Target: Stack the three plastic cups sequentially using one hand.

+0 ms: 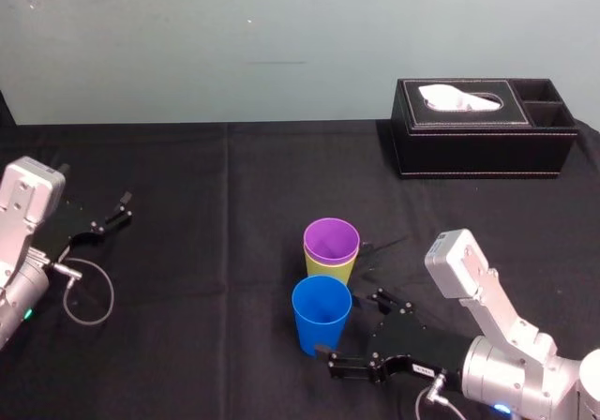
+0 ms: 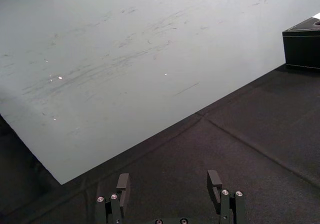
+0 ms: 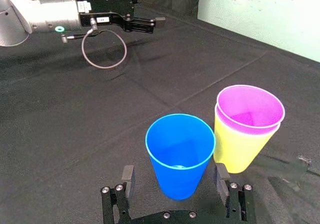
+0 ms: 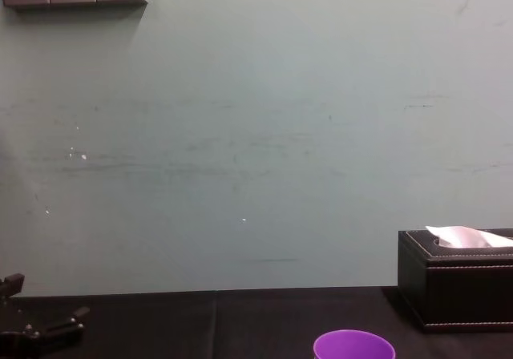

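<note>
The right gripper (image 3: 175,174) is holding its jaws wide around the blue cup (image 3: 180,149), which is standing upright between them, seemingly untouched. Closing from here is looking risky. The smooth, tapered wall may be slipping out of so low a pinch. One finger (image 3: 221,175) is also sitting close to the yellow cup (image 3: 240,144) and could be knocking it over. Just beyond the jaws, the purple cup (image 3: 250,106) is nesting in that yellow one, both glossy and upright. Well beyond, the left gripper (image 3: 145,21) is idling, jaws apart.
</note>
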